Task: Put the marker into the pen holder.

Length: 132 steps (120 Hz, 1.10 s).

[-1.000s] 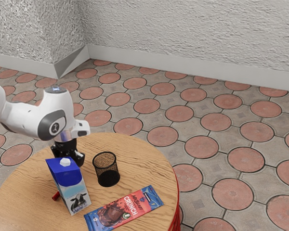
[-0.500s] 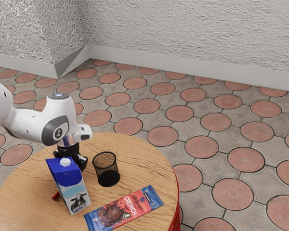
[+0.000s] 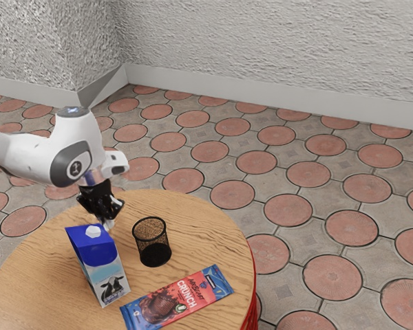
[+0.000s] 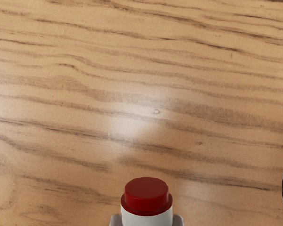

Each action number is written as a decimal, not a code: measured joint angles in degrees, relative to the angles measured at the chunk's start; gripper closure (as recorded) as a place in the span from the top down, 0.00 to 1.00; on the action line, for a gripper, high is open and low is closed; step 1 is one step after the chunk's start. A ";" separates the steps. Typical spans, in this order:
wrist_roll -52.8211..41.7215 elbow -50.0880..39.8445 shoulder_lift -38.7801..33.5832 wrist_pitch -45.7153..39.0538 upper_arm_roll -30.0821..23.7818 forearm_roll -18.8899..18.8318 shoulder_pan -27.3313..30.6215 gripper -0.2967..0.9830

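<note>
Wood-grained, the round table [image 3: 203,230] lies beneath my gripper [image 3: 109,213], whose fingertips pinch the marker [image 4: 146,214] from both sides, its red end toward the wrist camera. Near it, toward the exterior view's right, stands the pen holder [image 3: 152,242]; carrying across comes next, I judge. One marker, one pen holder, one milk carton [image 3: 100,265], one chocolate bar [image 3: 177,298].

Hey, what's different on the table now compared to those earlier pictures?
The marker has been picked up: its red end showed on the table by the milk carton earlier, and now the marker is in my gripper, shut on it. My hand has risen from behind the carton. The carton, the mesh pen holder and the chocolate bar stayed where they were.
</note>
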State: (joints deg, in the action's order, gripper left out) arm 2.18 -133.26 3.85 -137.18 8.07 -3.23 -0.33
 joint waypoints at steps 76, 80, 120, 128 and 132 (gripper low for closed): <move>0.95 8.72 -9.19 2.43 -0.64 -2.00 -12.01 0.16; 1.06 9.04 -8.18 2.07 -0.67 -1.98 -12.05 0.16; 1.88 10.01 -1.60 -0.39 -0.26 -0.74 -12.09 0.16; 2.01 9.44 -0.68 -0.62 -0.35 -0.33 -12.14 0.16; 2.07 8.89 -0.22 -0.70 -0.38 -0.18 -12.19 0.16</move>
State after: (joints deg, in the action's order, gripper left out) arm 4.24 -124.37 3.63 -137.88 7.69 -3.41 -12.51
